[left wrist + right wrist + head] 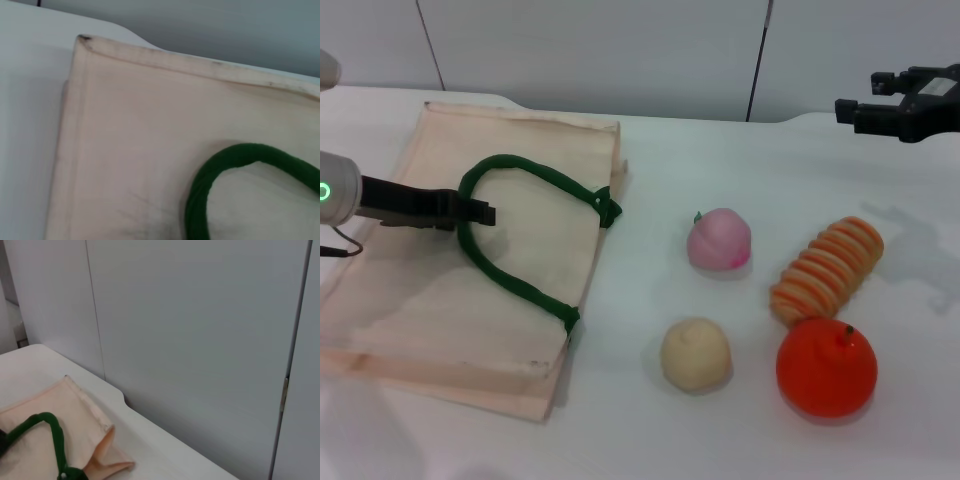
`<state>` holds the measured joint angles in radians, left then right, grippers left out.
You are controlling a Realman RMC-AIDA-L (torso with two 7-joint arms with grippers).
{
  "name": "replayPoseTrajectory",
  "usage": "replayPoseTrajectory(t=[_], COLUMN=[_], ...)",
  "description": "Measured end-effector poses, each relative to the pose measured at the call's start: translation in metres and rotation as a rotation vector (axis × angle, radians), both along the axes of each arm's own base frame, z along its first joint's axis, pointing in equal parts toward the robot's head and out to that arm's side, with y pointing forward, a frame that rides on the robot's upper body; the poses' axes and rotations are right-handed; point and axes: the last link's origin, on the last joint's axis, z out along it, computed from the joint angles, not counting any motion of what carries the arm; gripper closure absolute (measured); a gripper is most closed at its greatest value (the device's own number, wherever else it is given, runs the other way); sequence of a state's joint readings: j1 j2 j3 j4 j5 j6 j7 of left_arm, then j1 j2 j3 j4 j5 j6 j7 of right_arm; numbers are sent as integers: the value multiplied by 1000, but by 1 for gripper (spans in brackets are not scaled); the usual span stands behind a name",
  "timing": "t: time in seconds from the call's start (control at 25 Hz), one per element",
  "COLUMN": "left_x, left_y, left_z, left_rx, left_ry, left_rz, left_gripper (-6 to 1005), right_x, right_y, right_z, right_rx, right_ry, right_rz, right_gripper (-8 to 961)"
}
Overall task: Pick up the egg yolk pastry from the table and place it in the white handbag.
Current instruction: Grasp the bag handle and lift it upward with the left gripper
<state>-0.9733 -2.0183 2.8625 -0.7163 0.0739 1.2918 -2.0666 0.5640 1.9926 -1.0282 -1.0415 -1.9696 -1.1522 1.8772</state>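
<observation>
Left tool (pixel 480 212) open at the green handle (pixel 510 275) of the white handbag (pixel 410 310) at 9 o'clock — opening step; next, right tool (pixel 860 110), fingers apart at 2 o'clock, must reach the egg yolk pastry (pixel 695 354).

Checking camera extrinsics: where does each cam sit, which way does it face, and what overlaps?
Head: on the robot's head, looking forward and down at the table, bag, pastry; left pincer at the handle, right pincer raised at the far right.
Left wrist: close over the bag, facing its far edge and handle; no robot parts show.
Right wrist: raised, facing the wall and the bag's corner; no robot parts clearly show.
Shared: bag and green handle in all three.
</observation>
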Motion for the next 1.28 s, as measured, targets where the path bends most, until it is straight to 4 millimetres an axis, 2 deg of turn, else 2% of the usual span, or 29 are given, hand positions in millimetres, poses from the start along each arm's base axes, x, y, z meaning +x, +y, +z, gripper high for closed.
replayPoseTrajectory(t=[0.4, 1.28], left_x=[6, 16], left_y=[17, 33], left_z=[-18, -27], left_rx=[-63, -97], left_ry=[29, 165], left_rz=[-5, 16], left_gripper=[286, 289], right_x=[-2, -8], right_y=[2, 3], right_z=[2, 0], right_rx=[6, 5], right_ry=[12, 23], right_rz=[2, 14], right_gripper=[262, 255])
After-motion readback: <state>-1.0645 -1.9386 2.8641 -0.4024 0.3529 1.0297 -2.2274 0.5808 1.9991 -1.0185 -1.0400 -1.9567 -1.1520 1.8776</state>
